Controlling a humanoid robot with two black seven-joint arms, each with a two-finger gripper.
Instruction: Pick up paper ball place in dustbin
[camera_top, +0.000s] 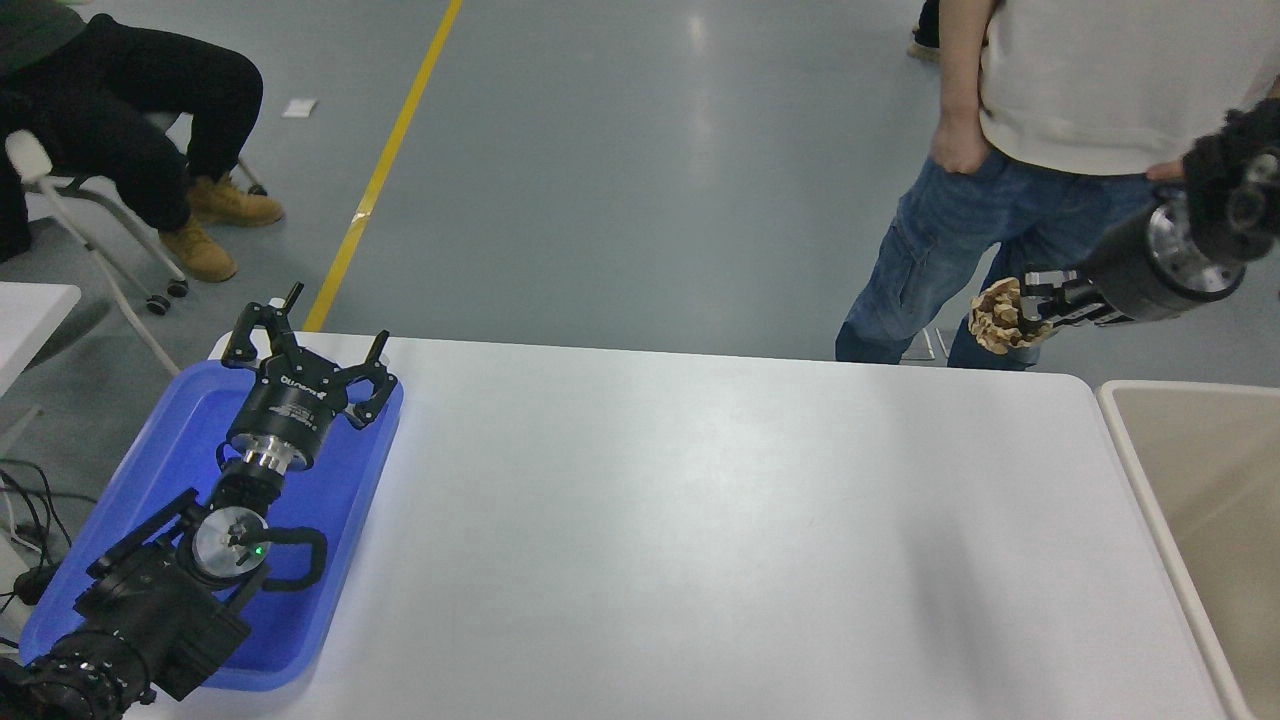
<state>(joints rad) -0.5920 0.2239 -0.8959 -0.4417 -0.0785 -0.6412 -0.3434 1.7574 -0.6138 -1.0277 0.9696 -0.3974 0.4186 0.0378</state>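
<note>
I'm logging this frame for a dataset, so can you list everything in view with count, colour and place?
paper ball: one, tan-brown, held in the air past the table's far right edge, not yet over the dustbin
dustbin: one, beige, at the table's right end
tray: one, blue, on the table's left end
table: one, white, centre
chair: one, white, far left
seated person: one, black clothes, tan boots, far left
standing person: one, white top, blue jeans, far right
left hand: black, open, parked over the tray
right hand: black, shut on the paper ball
</note>
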